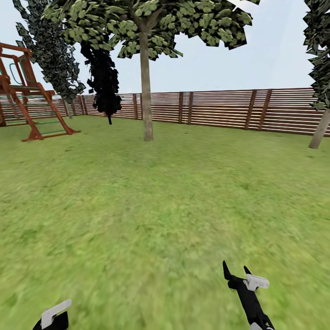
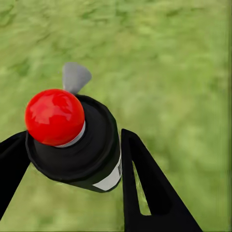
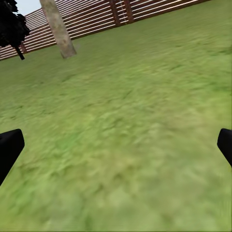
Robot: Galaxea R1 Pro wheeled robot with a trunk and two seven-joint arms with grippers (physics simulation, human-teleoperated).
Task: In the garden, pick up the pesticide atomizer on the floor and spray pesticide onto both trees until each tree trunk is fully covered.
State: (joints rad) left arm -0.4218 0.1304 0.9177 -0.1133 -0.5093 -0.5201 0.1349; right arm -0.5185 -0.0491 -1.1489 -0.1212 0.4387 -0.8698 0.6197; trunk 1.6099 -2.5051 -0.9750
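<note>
The pesticide atomizer (image 2: 53,116), a black can with a round red cap and a grey nozzle, sits between the fingers of my left gripper (image 2: 72,140), which is shut on it. That gripper (image 1: 52,318) pokes in at the head view's lower left edge. Ahead stands a tree with a straight grey-brown trunk (image 1: 145,91) and a blocky green crown (image 1: 151,23). The same trunk (image 3: 58,29) appears far off in the right wrist view. A second thick trunk (image 1: 319,130) leans in at the far right edge. My right gripper (image 1: 235,270) hangs open over the grass, holding nothing.
Green lawn (image 1: 137,206) stretches to a brown slat fence (image 1: 220,107). A red-brown wooden play frame (image 1: 27,101) stands at the far left. A black narrow tree (image 1: 103,78) and a dark conifer (image 1: 46,46) stand near the fence behind it.
</note>
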